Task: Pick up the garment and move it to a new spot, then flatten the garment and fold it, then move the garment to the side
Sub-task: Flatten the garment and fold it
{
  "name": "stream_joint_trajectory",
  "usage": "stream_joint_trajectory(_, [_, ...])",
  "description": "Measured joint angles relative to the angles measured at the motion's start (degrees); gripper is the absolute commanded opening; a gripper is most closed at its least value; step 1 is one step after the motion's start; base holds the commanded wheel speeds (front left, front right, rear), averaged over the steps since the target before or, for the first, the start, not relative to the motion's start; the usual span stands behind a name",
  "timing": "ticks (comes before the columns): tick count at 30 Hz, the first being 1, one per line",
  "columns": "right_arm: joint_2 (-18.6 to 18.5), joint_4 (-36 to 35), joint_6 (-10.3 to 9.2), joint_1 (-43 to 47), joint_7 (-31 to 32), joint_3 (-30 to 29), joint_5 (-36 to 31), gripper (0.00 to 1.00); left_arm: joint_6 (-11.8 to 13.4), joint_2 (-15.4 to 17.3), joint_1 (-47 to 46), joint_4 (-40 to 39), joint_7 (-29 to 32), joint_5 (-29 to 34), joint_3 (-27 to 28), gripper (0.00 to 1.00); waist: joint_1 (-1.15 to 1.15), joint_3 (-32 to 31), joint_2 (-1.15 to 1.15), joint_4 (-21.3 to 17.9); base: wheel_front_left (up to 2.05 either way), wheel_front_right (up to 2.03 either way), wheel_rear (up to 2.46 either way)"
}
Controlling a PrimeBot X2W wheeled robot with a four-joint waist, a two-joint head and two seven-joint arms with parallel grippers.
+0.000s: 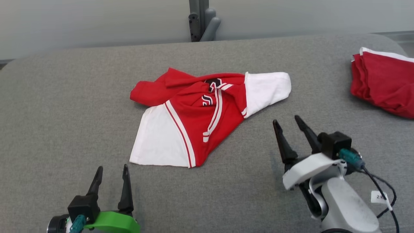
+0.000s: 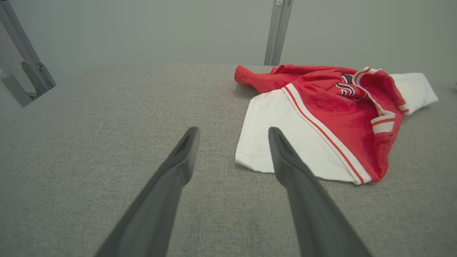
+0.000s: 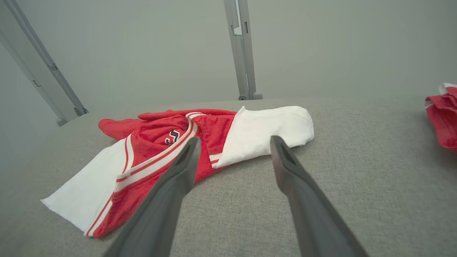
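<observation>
Our left fingers (image 1: 126, 189) spread wide, empty, over the grey desk (image 1: 64, 113), our right fingers (image 1: 283, 144) likewise open and empty near the crumpled red-and-white garment (image 1: 194, 123), folded red cloth (image 1: 385, 87) far right

Lighting was even, diffuse and moderately bright — soft shadows lay under the garment (image 1: 200, 119) and beside my right gripper (image 1: 285, 119). Wrist views distorted toward the edges, where frame posts (image 2: 25, 67) leaned; my near fingers (image 2: 157, 207) looked slightly blurred.

Free grey surface (image 1: 64, 113) all round garment (image 1: 207, 116); folded red pile (image 1: 385, 87) (far right) sits clear
</observation>
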Motion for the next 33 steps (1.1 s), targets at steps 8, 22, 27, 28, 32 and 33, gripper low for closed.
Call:
stream_joint_trajectory(8, [-2.6,8.37,-0.01,-13.94,0.0,-2.58,-2.01,1.0,0.45,-0.07,-3.84,1.15,0.0,-2.1,-4.76,1.0,0.0,5.24,0.0,5.14,0.0,0.0,0.0])
stream_joint_trajectory(22, [-2.23,25.35,0.0,-25.97,0.0,-9.92,-9.81,1.0,1.89,-0.07,-7.3,0.4,0.0,-4.56,-6.34,1.0,0.0,12.62,0.0,12.72,0.0,0.0,0.0])
stream_joint_trajectory(27, [-1.88,25.94,0.0,-26.44,0.0,-11.78,-11.93,0.72,2.23,-0.08,-7.36,0.23,-0.01,-4.92,-6.56,1.0,0.0,14.68,0.0,13.79,0.0,0.0,0.0])
stream_joint_trajectory(28, [-1.79,25.82,0.0,-26.42,0.0,-12.15,-12.21,0.58,2.31,-0.07,-7.36,0.21,-0.01,-4.93,-6.57,1.0,0.0,14.94,0.0,13.83,0.0,0.0,0.0])
stream_joint_trajectory(32, [-1.46,24.5,0.0,-25.89,0.0,-13.22,-12.78,0.43,2.38,-0.08,-7.42,-0.03,-0.01,-4.95,-6.82,1.0,0.0,15.17,0.0,13.21,0.0,0.0,0.0])
stream_joint_trajectory(33, [-1.38,24.16,0.0,-25.55,0.0,-13.51,-12.79,0.43,2.38,-0.08,-7.45,-0.11,-0.01,-5.02,-6.88,1.0,0.0,15.13,0.0,12.96,0.0,0.0,0.0])
